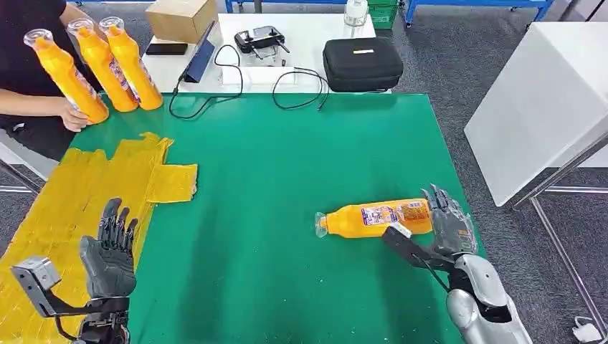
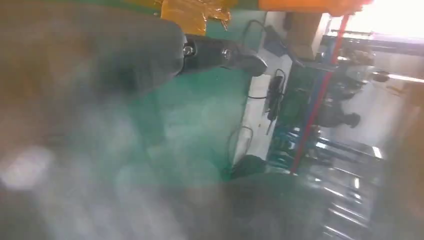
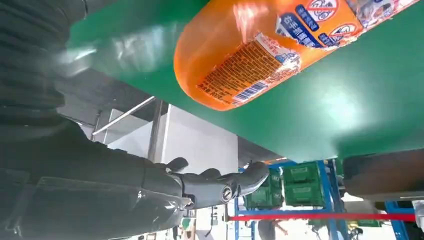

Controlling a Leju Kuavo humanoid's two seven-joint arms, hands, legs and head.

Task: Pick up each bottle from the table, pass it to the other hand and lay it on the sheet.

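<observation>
At the far edge of the green table (image 1: 287, 158) sits a white table (image 1: 301, 29) carrying a black zipped case (image 1: 362, 63), a handheld controller (image 1: 259, 38), a cardboard box (image 1: 181, 18), a black phone (image 1: 165, 49) and looping black cables (image 1: 236, 79). A person in a black top (image 1: 29, 43) stands at the far left corner, one hand (image 1: 74, 118) holding an orange bottle. Off to the right there's a second white table (image 1: 538, 100) on the grey carpet (image 1: 444, 64).

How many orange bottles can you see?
4. One bottle lies on the green table beside the right hand. Three stand at the far left corner, by a person's hand.
</observation>
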